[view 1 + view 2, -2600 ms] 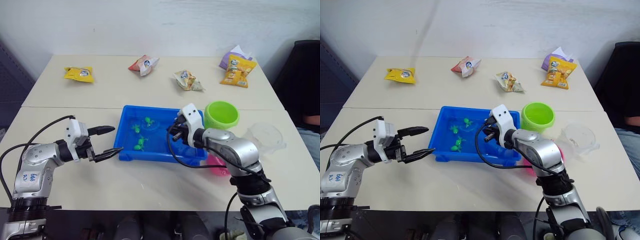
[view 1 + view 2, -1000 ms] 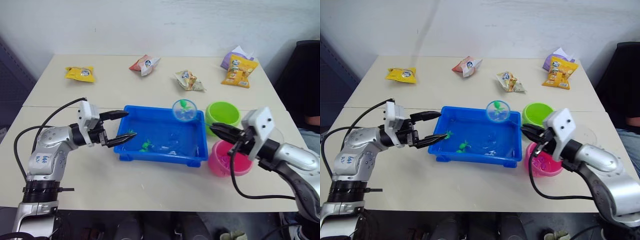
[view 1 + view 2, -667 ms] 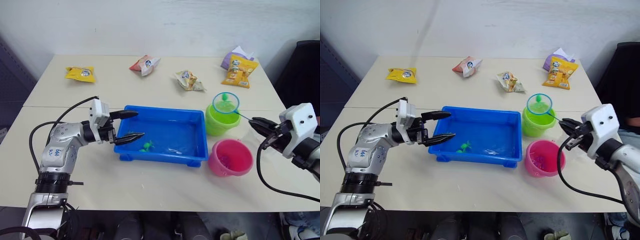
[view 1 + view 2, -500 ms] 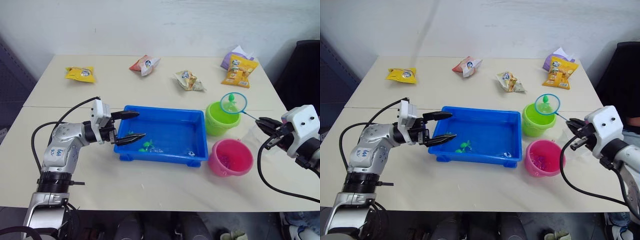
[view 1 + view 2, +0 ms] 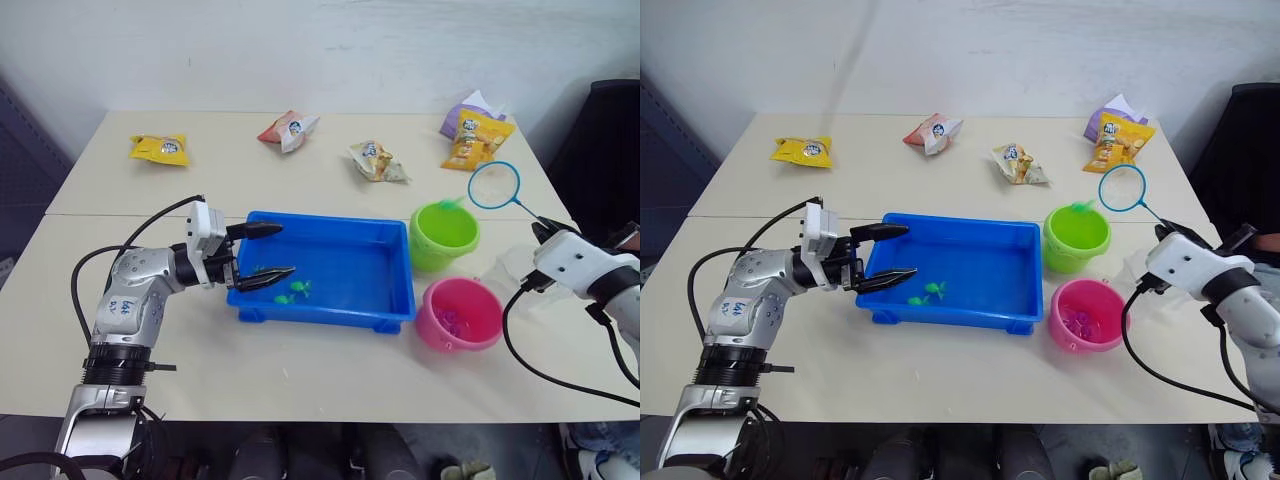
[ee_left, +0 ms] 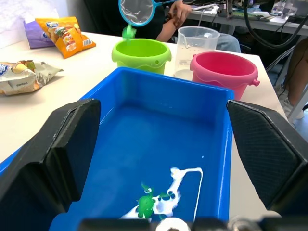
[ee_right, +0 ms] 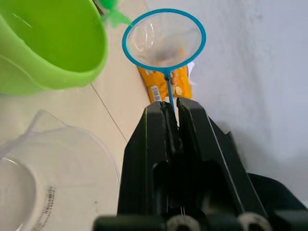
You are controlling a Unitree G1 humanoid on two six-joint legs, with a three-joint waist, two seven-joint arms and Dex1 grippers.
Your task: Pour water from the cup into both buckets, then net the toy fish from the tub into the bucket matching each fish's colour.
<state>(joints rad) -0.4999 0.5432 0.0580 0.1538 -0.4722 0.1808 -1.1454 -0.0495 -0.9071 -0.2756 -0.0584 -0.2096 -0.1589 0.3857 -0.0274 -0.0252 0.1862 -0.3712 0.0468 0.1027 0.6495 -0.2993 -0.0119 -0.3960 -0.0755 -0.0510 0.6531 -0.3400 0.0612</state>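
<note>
Pinching the thin handle of the small light-blue hoop net, the right gripper has swung it beyond the lime green plastic bucket; a green toy fish drops above that bucket. The left gripper stays spread over the blue tub.

My two head eyes sit high above the near edge of the worktop, looking forward and down; both share the blue tub at centre, with the lime green bucket at 2 o'clock from it. My left wrist camera rides low and close over the tub's short end, facing along it toward both buckets. My right wrist camera looks close along my right end effector at the net and the green bucket's rim.
</note>
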